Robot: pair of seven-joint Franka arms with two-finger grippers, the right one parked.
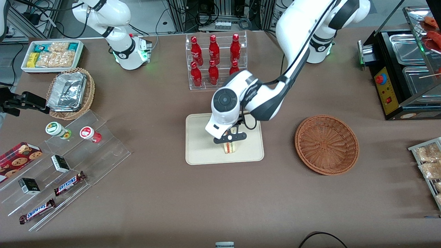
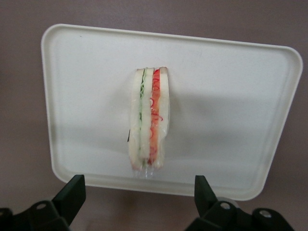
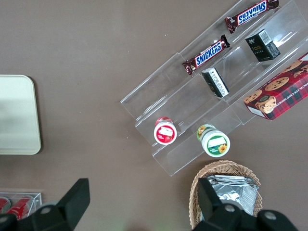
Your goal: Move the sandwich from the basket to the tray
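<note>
The sandwich [image 1: 231,147] stands on its edge on the cream tray [image 1: 200,144], cut side up, showing red and green filling. In the left wrist view the sandwich [image 2: 149,120] rests near the middle of the tray [image 2: 231,96]. My left gripper [image 1: 230,138] hovers well above the sandwich. Its black fingers [image 2: 72,193] are spread wide and hold nothing, as the left wrist view of the gripper [image 2: 138,192] shows. The reddish-brown wicker basket [image 1: 326,144] sits beside the tray toward the working arm's end, with nothing in it.
A clear rack of red bottles [image 1: 215,60] stands farther from the front camera than the tray. A stepped acrylic shelf with candy bars [image 1: 62,162], a tan basket of foil containers [image 1: 70,93] and a white snack bin [image 1: 52,55] lie toward the parked arm's end. A black food warmer [image 1: 403,69] stands toward the working arm's end.
</note>
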